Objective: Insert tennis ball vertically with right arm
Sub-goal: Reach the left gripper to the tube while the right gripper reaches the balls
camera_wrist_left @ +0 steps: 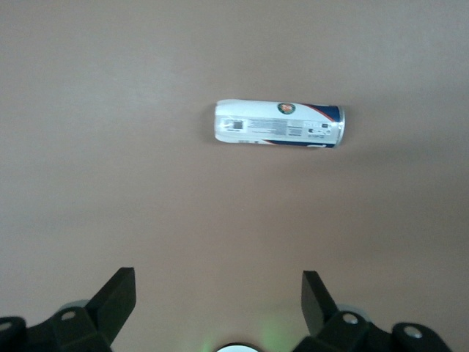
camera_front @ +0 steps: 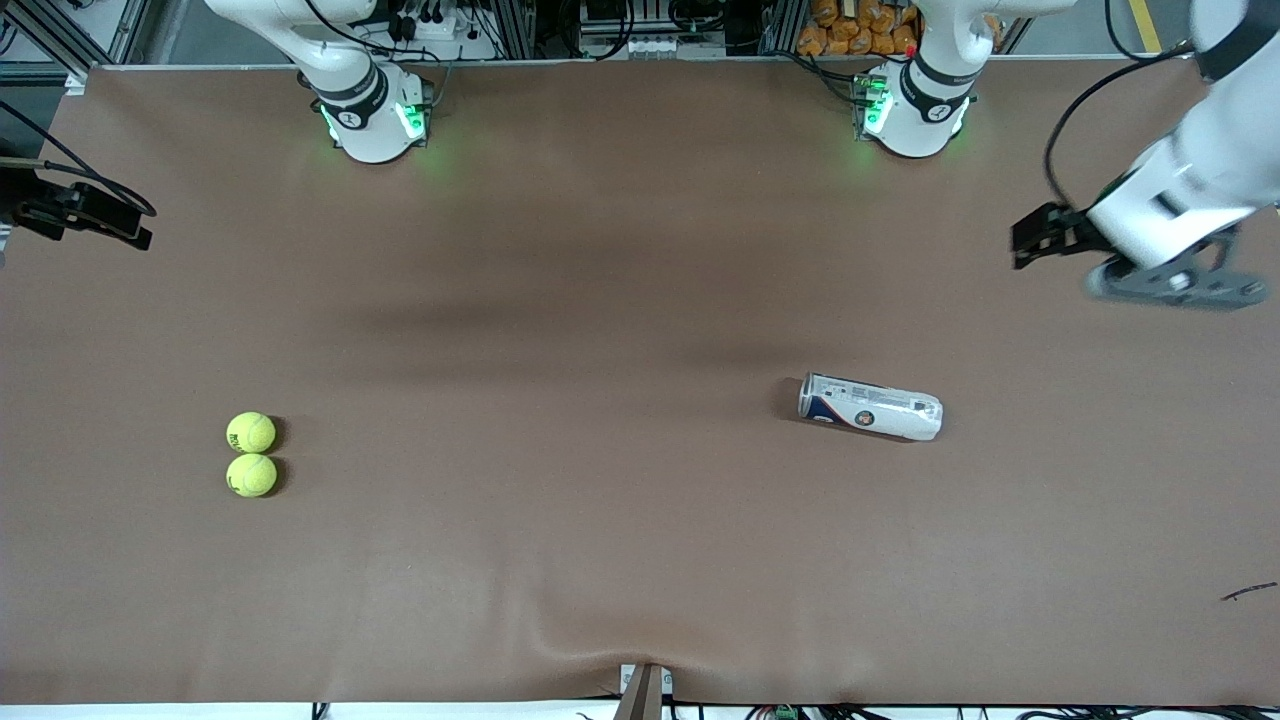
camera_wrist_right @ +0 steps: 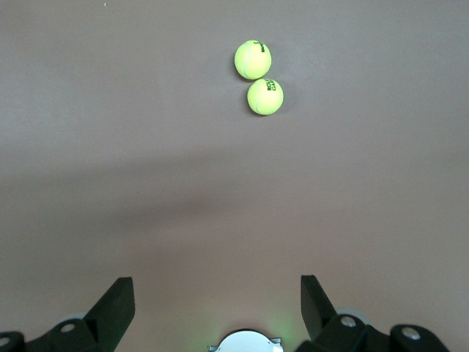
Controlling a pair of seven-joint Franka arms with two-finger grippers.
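We see two balls touching, the nearer ball (camera_front: 252,476) against the farther ball (camera_front: 250,433), so a grab could knock one rolling. The can (camera_front: 870,407) lies flat toward the left arm's end, and may roll when stood up. Both the right gripper (camera_wrist_right: 218,308) and left gripper (camera_wrist_left: 218,302) hang wide and empty.

The front view looks down from high across the table (camera_front: 640,550), facing both arm bases, and takes in the whole surface. Each wrist view looks down from well above. The left wrist view shares the lying can (camera_wrist_left: 279,124) with the front view; the right wrist view shares the two tennis balls (camera_wrist_right: 259,78)
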